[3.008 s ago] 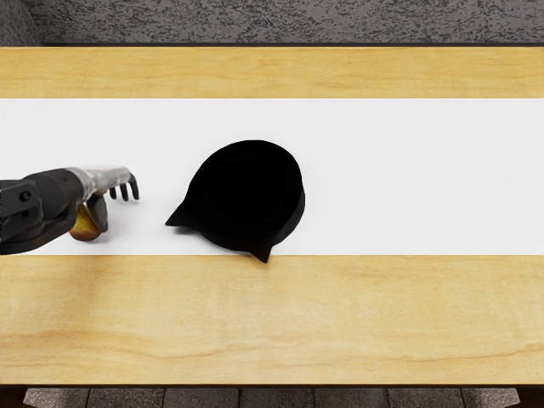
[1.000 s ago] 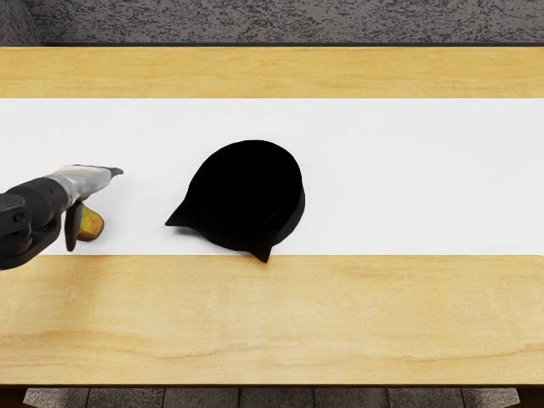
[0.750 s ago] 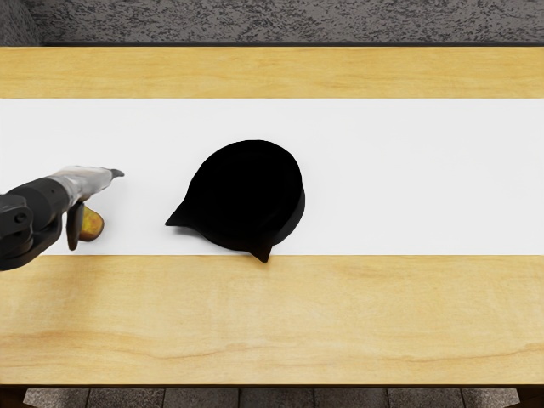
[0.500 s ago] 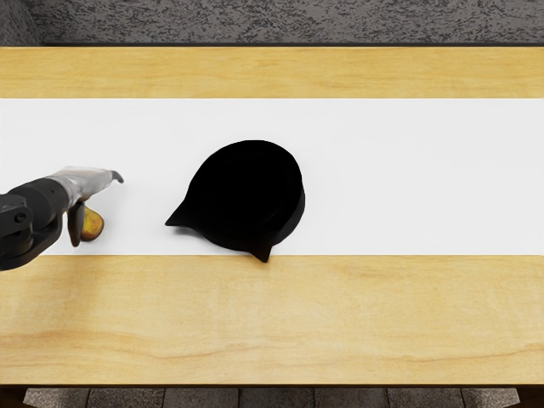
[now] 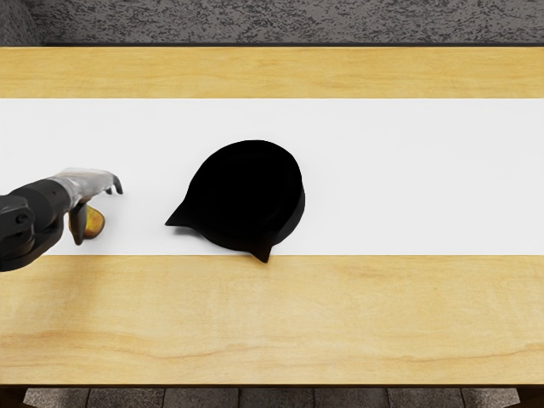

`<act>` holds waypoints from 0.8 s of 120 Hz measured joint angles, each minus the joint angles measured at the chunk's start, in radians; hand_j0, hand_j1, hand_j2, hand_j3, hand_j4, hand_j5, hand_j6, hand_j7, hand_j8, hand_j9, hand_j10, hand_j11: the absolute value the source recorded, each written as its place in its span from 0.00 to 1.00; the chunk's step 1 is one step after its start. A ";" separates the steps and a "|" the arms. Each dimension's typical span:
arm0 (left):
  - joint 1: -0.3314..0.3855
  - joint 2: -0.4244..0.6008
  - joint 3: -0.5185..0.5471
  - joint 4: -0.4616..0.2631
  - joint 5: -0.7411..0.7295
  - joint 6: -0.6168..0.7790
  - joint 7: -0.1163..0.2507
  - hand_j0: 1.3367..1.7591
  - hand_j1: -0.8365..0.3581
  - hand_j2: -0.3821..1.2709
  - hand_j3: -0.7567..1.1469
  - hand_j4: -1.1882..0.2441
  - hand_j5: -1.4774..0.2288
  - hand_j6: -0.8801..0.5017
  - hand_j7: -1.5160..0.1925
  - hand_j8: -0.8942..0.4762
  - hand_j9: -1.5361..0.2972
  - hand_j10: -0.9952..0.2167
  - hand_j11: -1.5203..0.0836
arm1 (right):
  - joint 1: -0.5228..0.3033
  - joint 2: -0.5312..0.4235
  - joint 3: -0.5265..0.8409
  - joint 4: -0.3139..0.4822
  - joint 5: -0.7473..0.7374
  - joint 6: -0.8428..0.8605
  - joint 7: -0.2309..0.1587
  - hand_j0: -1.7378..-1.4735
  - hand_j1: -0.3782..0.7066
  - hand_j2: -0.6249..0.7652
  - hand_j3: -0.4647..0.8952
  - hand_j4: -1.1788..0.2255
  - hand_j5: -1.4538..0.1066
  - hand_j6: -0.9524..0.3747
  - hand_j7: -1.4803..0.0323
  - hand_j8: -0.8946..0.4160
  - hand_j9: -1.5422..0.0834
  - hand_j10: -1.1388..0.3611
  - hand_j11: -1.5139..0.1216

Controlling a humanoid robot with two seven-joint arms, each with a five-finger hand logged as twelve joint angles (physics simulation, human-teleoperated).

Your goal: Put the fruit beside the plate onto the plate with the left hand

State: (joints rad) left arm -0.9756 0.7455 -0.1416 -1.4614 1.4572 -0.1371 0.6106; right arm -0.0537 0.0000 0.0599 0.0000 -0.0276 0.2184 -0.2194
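In the head view, the left hand (image 5: pixel 85 194) reaches in from the left edge and hovers over the fruit (image 5: pixel 93 223); a second ago its fingers (image 5: pixel 112 182) pointed out flat toward the plate (image 5: pixel 246 195), and now their tips hook downward, so we read this as the start of a closing motion; three seconds ago the hand lay lower and more squarely over the fruit, with the fingers spread. The thumb (image 5: pixel 76 231) hangs down just beside the fruit on its left; the bent fingertips stand above and to its right, with bare white runner (image 5: pixel 408 170) showing between them and the fruit, so we judge the hand loosely curled and holding nothing yet.

The fruit, orange-yellow and half hidden under the palm, lies on the runner near its front edge, well apart from the black plate; it has barely shifted in that time. The plate is bare; the right arm does not show. We judge the grasp unfinished, and the lift and carry to the plate not begun.
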 joint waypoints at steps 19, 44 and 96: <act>0.000 0.000 0.003 0.000 0.000 -0.002 0.000 0.76 0.71 0.32 0.40 0.57 0.59 0.37 0.61 0.38 0.58 0.51 0.65 | 0.000 0.000 0.000 0.000 0.000 0.000 0.000 0.30 0.03 0.45 0.34 0.84 0.93 0.72 0.98 0.68 0.95 0.76 0.93; -0.001 0.003 0.004 0.000 -0.005 -0.002 0.000 0.76 0.65 0.33 0.40 0.54 0.55 0.34 0.58 0.35 0.55 0.48 0.61 | 0.000 0.000 0.000 0.000 0.000 0.000 0.000 0.30 0.03 0.45 0.34 0.84 0.93 0.72 0.98 0.68 0.95 0.76 0.93; -0.001 0.018 0.006 -0.001 -0.011 -0.001 0.000 0.76 0.53 0.32 0.40 0.49 0.50 0.29 0.52 0.30 0.50 0.42 0.56 | 0.000 0.000 -0.002 0.000 0.000 0.000 0.000 0.30 0.03 0.45 0.34 0.84 0.93 0.72 0.98 0.68 0.95 0.76 0.93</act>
State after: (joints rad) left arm -0.9771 0.7639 -0.1353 -1.4619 1.4460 -0.1383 0.6109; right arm -0.0536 0.0000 0.0580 0.0000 -0.0277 0.2179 -0.2194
